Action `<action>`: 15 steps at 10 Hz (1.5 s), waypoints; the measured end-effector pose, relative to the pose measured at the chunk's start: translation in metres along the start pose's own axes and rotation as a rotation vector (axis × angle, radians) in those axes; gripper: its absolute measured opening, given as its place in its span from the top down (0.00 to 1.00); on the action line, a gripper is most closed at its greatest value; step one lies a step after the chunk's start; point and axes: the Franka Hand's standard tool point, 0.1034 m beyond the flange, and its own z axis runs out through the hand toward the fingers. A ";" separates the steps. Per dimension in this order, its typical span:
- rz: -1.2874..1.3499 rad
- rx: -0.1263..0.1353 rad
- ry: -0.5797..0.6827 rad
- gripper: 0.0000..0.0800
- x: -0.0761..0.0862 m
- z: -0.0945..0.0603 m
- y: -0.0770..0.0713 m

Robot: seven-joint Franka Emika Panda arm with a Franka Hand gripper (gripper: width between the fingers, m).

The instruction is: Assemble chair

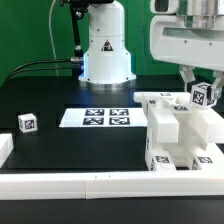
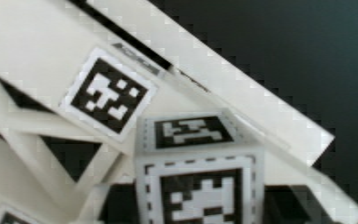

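While the arm hangs over the exterior view's right side of the black table (image 1: pixel 40 95), its gripper (image 1: pixel 203 92) pinches a small white tagged block (image 1: pixel 202 96), a loose chair part, lifted just above the partly built chair (image 1: pixel 175 135). That chair is a blocky white stack of slabs and notched pieces carrying square tags on its faces, and it stands just to the exterior view's right of the marker board (image 1: pixel 98 118), touching the long white border rail (image 1: pixel 90 184) at the near table edge. Another loose tagged cube (image 1: pixel 27 122) sits well apart from the marker board, on its other side. Behind the marker board stands the robot's white base (image 1: pixel 106 50). Seen from the wrist, tagged white chair pieces (image 2: pixel 194 140) fill the view against the dark table; the black fingers show at the bottom, on both sides of the held block.
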 end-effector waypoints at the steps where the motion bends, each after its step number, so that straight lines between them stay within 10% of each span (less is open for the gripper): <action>1: 0.057 0.000 0.000 0.64 -0.001 0.000 0.000; 6: -0.250 0.024 0.017 0.22 0.002 -0.004 -0.007; 15: -1.299 -0.021 0.052 0.19 0.002 0.000 0.005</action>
